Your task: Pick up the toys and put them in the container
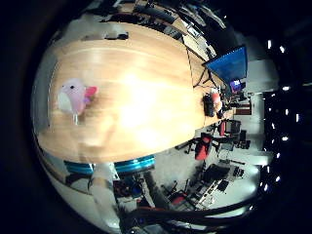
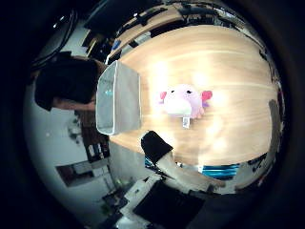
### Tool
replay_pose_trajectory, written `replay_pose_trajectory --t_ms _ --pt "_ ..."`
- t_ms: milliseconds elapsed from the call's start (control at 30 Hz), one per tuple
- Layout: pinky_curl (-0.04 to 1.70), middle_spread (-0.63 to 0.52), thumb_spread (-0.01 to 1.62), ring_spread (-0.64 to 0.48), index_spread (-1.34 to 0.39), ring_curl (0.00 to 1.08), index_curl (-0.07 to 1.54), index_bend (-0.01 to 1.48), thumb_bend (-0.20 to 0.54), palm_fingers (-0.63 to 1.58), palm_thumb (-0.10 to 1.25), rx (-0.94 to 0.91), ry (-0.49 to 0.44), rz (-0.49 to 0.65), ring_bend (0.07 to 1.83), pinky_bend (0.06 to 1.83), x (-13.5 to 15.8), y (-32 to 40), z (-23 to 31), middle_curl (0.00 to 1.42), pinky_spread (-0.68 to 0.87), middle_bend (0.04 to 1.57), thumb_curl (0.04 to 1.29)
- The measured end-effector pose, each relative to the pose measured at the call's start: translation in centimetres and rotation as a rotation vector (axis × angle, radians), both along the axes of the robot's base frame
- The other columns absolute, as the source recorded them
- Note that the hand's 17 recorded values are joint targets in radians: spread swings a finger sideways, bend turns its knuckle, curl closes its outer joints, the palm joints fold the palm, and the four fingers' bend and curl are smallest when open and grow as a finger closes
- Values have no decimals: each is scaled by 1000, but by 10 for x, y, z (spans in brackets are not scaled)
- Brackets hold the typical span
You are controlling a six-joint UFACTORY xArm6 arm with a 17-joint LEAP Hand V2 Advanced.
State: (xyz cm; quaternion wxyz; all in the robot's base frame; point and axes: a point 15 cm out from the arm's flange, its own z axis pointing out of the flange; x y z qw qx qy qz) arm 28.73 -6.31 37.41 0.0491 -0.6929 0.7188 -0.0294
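A pink and white plush toy (image 2: 186,100) lies on the light wooden table (image 2: 229,67), a short way from a grey translucent container (image 2: 119,95) that stands at the table's edge. The little finger side view shows the same toy (image 1: 73,96) lying alone on the table top (image 1: 146,88). My hand (image 2: 164,155) is well above the table and away from the toy. One black-tipped finger (image 2: 154,144) reaches into the thumb side view, fairly straight. A white finger (image 1: 102,190) shows at the edge of the little finger side view.
A dark-haired person is beside the container, off the table. Past the table's far end are a blue screen (image 1: 226,63) and red and black chairs (image 1: 210,102). More desks (image 1: 161,15) stand behind.
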Motion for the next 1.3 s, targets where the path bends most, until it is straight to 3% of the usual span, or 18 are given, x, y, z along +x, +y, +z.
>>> replay_pose_trajectory --t_ms 533,933,1300 --pt "-6 -150 986 -168 -454 294 341 181 -28 371 212 7 10 9 824 1140 2 2 -11 423 278 372 280" --pt "-3 -150 979 -167 -449 296 324 162 -27 374 222 -7 -103 96 860 1245 62 34 -46 421 210 379 282" --pt "-5 -141 972 -150 -440 290 317 171 -27 325 240 14 -8 174 874 1316 78 81 -95 421 171 388 284"
